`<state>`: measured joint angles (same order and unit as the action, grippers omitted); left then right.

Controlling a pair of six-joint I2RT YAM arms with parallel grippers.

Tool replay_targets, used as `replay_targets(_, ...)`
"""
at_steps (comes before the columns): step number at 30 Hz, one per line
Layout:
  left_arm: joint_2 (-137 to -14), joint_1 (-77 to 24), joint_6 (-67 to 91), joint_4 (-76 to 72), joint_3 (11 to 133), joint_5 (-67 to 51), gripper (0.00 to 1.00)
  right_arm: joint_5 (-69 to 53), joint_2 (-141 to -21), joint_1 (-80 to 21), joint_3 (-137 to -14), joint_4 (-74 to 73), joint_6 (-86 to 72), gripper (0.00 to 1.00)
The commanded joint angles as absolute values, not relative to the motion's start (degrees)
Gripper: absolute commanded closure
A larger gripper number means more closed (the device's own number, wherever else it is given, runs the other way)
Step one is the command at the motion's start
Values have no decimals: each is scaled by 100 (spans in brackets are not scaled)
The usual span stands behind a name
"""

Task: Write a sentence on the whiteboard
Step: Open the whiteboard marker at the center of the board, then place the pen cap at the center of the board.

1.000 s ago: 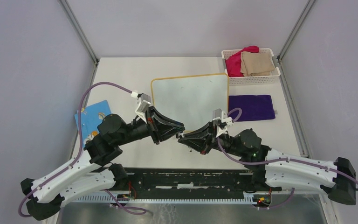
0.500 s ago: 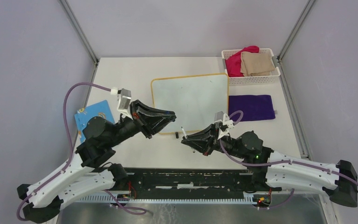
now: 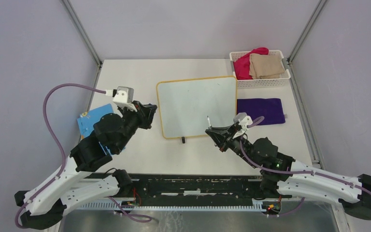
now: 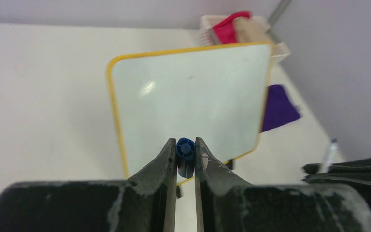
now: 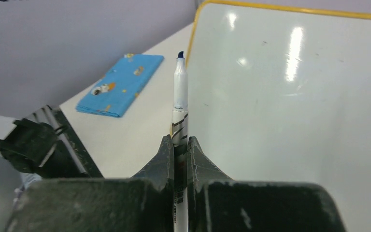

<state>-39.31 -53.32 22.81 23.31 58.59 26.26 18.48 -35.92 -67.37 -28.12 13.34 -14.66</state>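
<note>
Whiteboard [image 3: 196, 104] first, since it takes up the middle of the pale table [image 3: 125, 72]. It lies flat with its thin yellow-orange rim all around, and its glossy white face shows only reflections of the lights. We see both arms reaching in from the near edge, one on either side of the board.

At the far right corner of the table stands a white basket [image 3: 263, 82] holding a red cloth [image 3: 244, 65] and a beige cloth [image 3: 266, 65]. Just in front of it, beside the board's right rim, a purple cloth [image 3: 261, 111] lies flat. On the left side of the table, partly under the left arm, we find a blue printed sheet [image 3: 91, 121].

The left gripper [image 4: 185, 142] hangs over the table just beside the board's left rim. Its fingers are drawn in tight on a small blue cap [image 4: 185, 149], which is pinched between them with its round end facing the wrist camera.

The right gripper [image 5: 179, 141] sits at the board's near edge, toward the right corner, and it is clamped on a white marker [image 5: 179, 92]. The marker stands up out of the fingers with its dark tip bare and pointing away from the wrist — in the top view that tip falls over the near part of the board, though we cannot tell whether it touches the surface.

Smallest of all, two black feet poke out from under the board's near rim.
</note>
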Motion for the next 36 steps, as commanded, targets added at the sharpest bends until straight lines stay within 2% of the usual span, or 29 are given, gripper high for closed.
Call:
replay_targets(1, -4281, -5299, 1764, 3747, 6137, 4299, 98, 2656, -3630, -6735, -2922, 859, -1178, 100)
replay_targets(6, -4954, -4900, 2059, 4118, 6040, 4472, 98, 2417, -3700, -6733, -2944, 937, -1146, 100)
replay_targets(16, -6103, -2390, 2393, 3463, 5463, 2042, 98, 2078, -3518, -6738, -2970, 816, -966, 100)
replay_targets(19, -6685, -1961, 2453, 3290, 5405, 1800, 98, 1934, -3482, -6732, -2988, 792, -973, 100)
replay_targets(29, -8414, -1473, 2428, 2747, 5446, 1299, 98, 1725, -3379, -6735, -2927, 705, -987, 100)
replay_targets(36, -8892, -1415, 2339, 2699, 5412, 1264, 98, 1714, -3287, -6739, -2991, 488, -942, 100)
